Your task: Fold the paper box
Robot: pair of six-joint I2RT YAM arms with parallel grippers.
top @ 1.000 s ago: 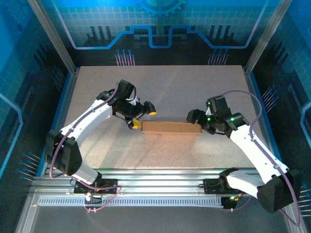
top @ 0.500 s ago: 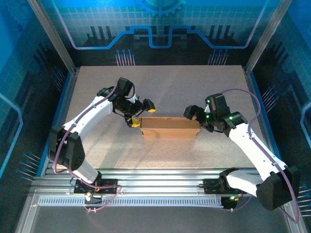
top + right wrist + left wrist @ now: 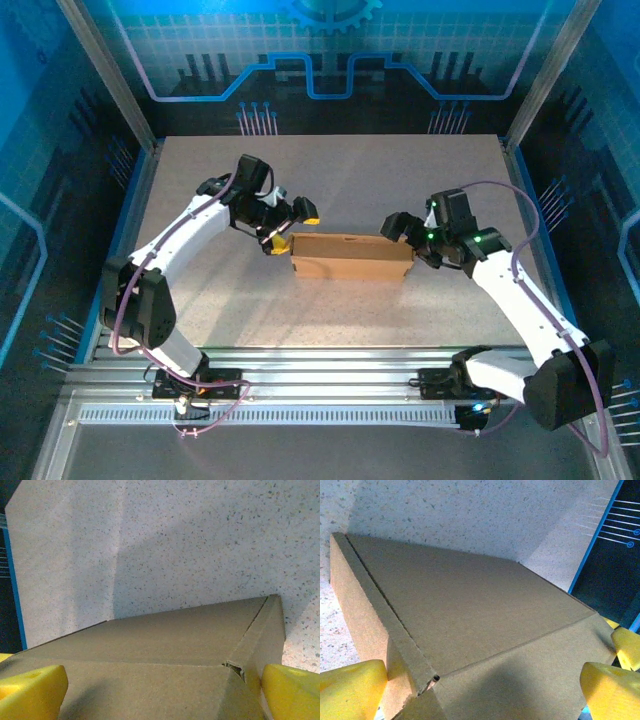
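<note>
Paper box cut off at bottom edge, both wrist views

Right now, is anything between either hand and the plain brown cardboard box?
Nothing visible. The open left hand and open right hand each straddle one end of the plain brown cardboard box on the speckled table.

Speckled grey tabletop; blue circuit-pattern back wall; metal corner posts; aluminium rails along near edge.
</note>
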